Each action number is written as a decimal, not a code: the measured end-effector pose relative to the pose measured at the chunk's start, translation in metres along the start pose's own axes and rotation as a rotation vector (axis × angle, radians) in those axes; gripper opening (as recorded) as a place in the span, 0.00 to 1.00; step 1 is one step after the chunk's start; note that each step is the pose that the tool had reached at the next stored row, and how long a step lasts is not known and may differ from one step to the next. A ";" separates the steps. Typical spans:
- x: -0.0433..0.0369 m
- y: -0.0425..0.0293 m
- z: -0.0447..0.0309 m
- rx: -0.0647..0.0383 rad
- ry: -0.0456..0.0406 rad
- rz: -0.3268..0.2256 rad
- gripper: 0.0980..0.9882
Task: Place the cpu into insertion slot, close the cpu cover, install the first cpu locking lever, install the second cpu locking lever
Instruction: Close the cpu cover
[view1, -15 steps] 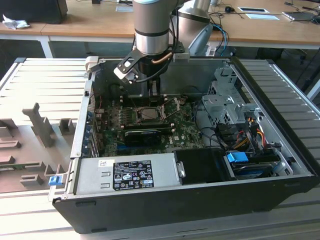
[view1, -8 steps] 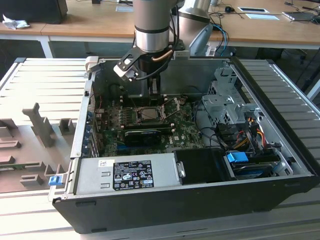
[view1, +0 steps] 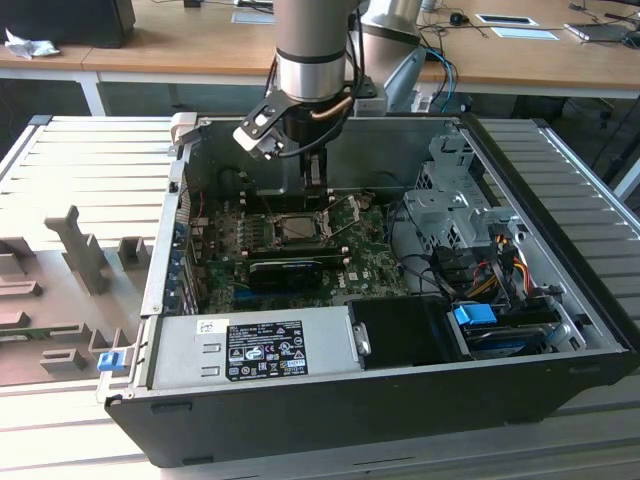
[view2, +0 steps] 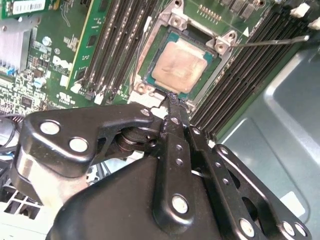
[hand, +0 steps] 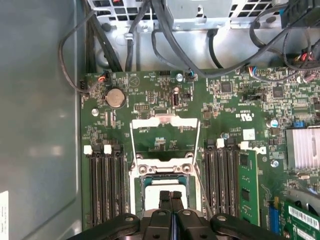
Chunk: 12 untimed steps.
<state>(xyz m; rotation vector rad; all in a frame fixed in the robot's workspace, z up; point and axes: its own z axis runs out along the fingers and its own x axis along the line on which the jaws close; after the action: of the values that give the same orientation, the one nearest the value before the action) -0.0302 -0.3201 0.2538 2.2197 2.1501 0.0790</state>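
a: where is the cpu found?

b: the cpu (view2: 182, 67) is seen lying flat inside the insertion slot (hand: 165, 171), its silvery face up, with the slot's rim showing around it in the second wrist view.

a: and how is the claw set?

b: the claw (view2: 172, 100) is pressed together, the two black fingers meeting at their tips with nothing seen pinched between them. the tips are held a little above the insertion slot and the cpu. in the first wrist view the closed claw (hand: 171, 196) is seen in front of the chip, part of which is hidden by it.

a: is the cpu cover shut?

b: no. the cpu cover (hand: 165, 120) is seen swung open, away from the slot, and green board is seen through its square window.

a: what of the levers?

b: one thin locking lever (view2: 270, 41) is seen sticking out from a corner of the slot, across the black memory slots (view2: 115, 45). whether it is latched cannot be told for sure.

a: and the wider scene?

b: in the exterior view the arm (view1: 310, 60) is lowered into an open computer case (view1: 380, 400), which is laid on a grey slatted bench (view1: 90, 160).
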 end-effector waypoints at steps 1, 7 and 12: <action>0.0000 0.0003 -0.0015 0.000 0.0000 0.000 0.01; 0.0002 0.0046 -0.0064 0.000 0.0000 0.000 0.01; 0.0005 0.0086 -0.0088 0.000 0.0000 0.000 0.01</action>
<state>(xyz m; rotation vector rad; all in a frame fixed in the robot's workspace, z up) -0.0222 -0.3199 0.2632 2.2198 2.1500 0.0789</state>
